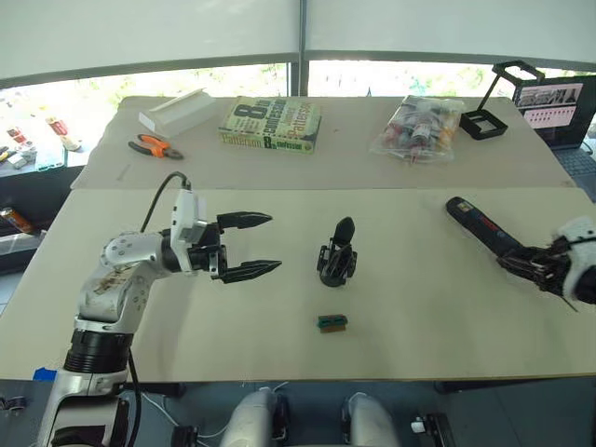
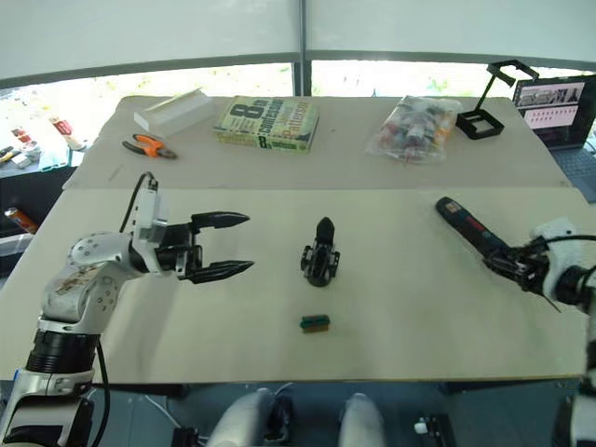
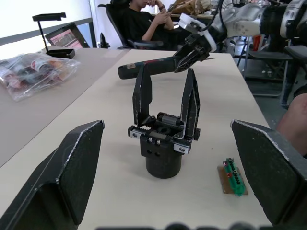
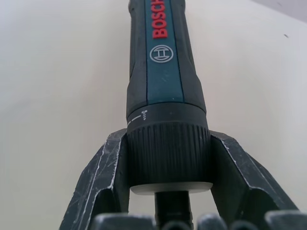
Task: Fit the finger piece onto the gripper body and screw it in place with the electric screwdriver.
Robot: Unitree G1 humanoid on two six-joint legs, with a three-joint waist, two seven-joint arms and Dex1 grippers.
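A: Screwdriver first: our right gripper (image 1: 538, 265) is clamped on the bit end of the electric screwdriver (image 1: 480, 233), whose long axis runs away from us toward the table's (image 1: 419, 307) middle.

B: And the gripper body (image 1: 337, 261)?

A: Upright at table centre, straight ahead of our left gripper (image 1: 250, 246), the nearer of the 2, jaws wide and empty.

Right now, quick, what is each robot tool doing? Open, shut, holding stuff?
Left tool: open, holding nothing, facing the gripper body.
Right tool: shut on the electric screwdriver.
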